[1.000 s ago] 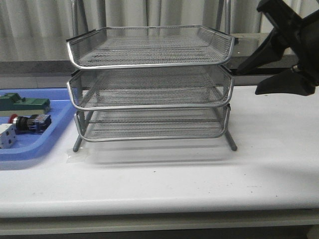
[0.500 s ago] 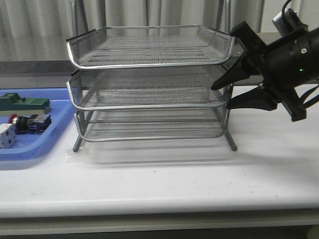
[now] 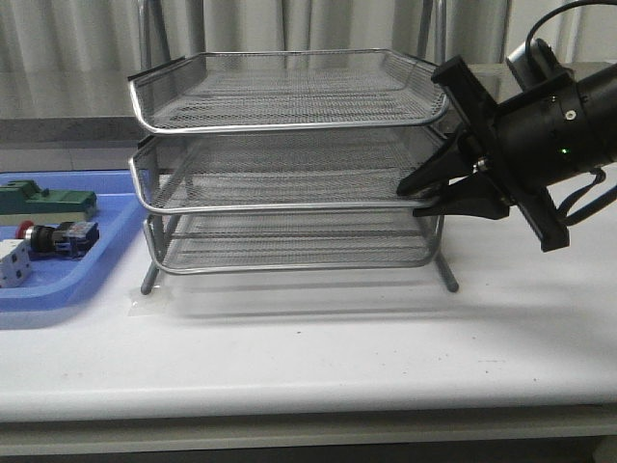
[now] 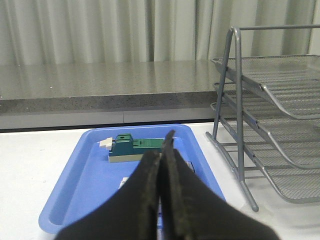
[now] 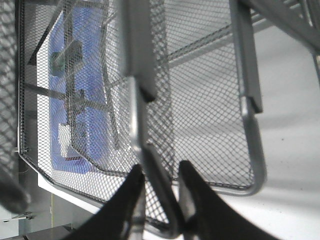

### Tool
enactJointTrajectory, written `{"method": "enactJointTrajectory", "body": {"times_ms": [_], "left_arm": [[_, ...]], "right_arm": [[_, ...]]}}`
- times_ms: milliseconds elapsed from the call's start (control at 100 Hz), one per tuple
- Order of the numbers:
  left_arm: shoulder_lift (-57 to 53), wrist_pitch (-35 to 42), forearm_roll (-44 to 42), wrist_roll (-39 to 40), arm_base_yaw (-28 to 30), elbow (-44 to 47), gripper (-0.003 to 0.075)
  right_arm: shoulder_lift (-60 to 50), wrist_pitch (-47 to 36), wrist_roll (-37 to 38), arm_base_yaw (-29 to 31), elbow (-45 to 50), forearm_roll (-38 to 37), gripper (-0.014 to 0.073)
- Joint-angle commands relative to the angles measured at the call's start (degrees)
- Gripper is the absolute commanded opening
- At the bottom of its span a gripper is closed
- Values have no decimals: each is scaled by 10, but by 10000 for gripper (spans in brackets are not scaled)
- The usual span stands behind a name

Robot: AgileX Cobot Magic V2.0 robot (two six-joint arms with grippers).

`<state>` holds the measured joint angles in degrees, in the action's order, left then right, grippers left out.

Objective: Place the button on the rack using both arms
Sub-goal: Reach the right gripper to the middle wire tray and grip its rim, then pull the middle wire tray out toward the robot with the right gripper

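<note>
Front view: right tool (image 3: 421, 193) straddles the rim of the rack (image 3: 289, 125) at its middle tier, fingers parted, closing on it. Left tool (image 4: 161, 165), fingers pressed together and empty, hovers over the blue tray (image 3: 58, 280). The button (image 3: 58, 237) lies there, long axis horizontal, red head pointing left. Next: open the left tool and descend onto it

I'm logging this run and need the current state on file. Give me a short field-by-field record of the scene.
button: lying in the blue tray at table left, red head visible
rack: three wire-mesh tiers, standing mid-table
right tool: at the rack's right side, fingers straddling the middle tier's rim
left tool: shut, empty, pointing at the blue tray
other tray contents: green block, white block
task status: button not yet picked up
</note>
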<state>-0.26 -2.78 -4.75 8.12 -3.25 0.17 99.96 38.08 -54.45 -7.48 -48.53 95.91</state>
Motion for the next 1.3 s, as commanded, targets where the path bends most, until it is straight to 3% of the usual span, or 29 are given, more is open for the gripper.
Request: {"method": "enactJointTrajectory", "body": {"times_ms": [0, 120, 480, 1090, 1210, 1290], "left_arm": [[-18, 45, 0, 6, -4, 20, -20], [-18, 45, 0, 6, -4, 20, -20], [-18, 45, 0, 6, -4, 20, -20], [-18, 45, 0, 6, -4, 20, -20], [-18, 45, 0, 6, -4, 20, -20], [-18, 45, 0, 6, -4, 20, -20]], "right_arm": [[-22, 33, -9, -4, -15, 16, 45], [-22, 34, -9, -12, -15, 9, -43], [-27, 53, -9, -16, 22, -37, -43], [-178, 53, -32, -16, 213, -42, -43], [-201, 52, -32, -16, 218, -45, 1], [-212, 52, -32, -16, 218, -45, 82]]}}
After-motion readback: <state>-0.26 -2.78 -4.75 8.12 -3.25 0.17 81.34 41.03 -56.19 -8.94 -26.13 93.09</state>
